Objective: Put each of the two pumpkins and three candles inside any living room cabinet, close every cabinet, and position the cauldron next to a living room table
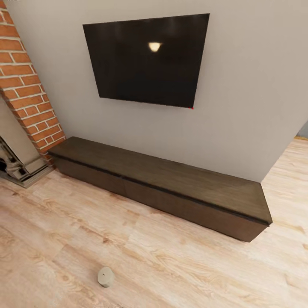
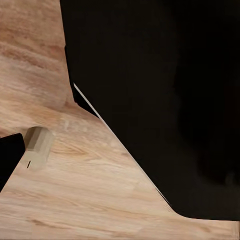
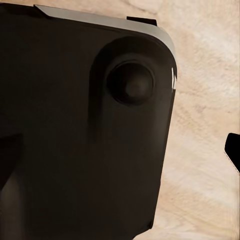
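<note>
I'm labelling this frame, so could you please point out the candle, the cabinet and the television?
candle (image 1: pixel 105 276), head view, its flat pale top.
cabinet (image 1: pixel 162 175), head view, middle of its flat top.
television (image 1: pixel 145 60), head view, centre of the dark screen.

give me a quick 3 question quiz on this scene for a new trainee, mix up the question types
1. True or false: every drawer front of the cabinet is shut.
2. The candle is: A) on the cabinet top, B) on the wood floor in front of the cabinet, C) inside a drawer.
3. Fill in: above the cabinet, a dark ____ hangs on the wall.

Key:
1. True. The fronts sit flush and no pale interior shows.
2. B. It stands apart from the cabinet; the left wrist view shows it on the floor too.
3. Television screen.
</note>
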Robot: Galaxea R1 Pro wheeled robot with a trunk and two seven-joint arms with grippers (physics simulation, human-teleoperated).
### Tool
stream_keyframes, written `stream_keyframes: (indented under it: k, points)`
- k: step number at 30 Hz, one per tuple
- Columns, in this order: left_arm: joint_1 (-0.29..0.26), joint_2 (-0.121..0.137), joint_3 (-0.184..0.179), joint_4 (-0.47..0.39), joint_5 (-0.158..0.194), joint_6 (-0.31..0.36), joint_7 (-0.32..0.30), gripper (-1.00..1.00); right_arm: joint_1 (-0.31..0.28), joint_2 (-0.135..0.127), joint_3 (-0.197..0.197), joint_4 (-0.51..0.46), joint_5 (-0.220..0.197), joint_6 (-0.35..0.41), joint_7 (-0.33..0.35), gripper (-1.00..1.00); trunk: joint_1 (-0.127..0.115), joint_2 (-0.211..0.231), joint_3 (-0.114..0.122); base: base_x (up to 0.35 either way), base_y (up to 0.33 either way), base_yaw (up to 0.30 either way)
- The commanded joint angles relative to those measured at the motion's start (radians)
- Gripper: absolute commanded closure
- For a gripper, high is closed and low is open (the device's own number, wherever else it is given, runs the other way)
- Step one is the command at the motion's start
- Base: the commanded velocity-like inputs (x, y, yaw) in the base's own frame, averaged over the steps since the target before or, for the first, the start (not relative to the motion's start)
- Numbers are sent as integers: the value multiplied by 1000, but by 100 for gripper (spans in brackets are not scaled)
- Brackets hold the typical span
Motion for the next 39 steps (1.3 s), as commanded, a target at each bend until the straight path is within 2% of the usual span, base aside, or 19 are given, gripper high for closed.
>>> stream_keyframes:
  k: [1,14,22,39]
  points:
    - [0,0,0,0,0,0,0,-100,0,0,0,0,0,0,0,-100,0,0,0,0,0,289]
    - [0,1,0,0,0,0,0,-100,0,0,1,0,0,0,0,-100,0,0,0,0,0,289]
    - [0,0,0,0,0,0,-1,-100,0,0,40,0,-3,0,0,-100,0,0,0,0,0,289]
    - [0,0,0,0,0,0,0,-100,0,-1,43,0,-3,1,0,-100,0,0,0,0,0,289]
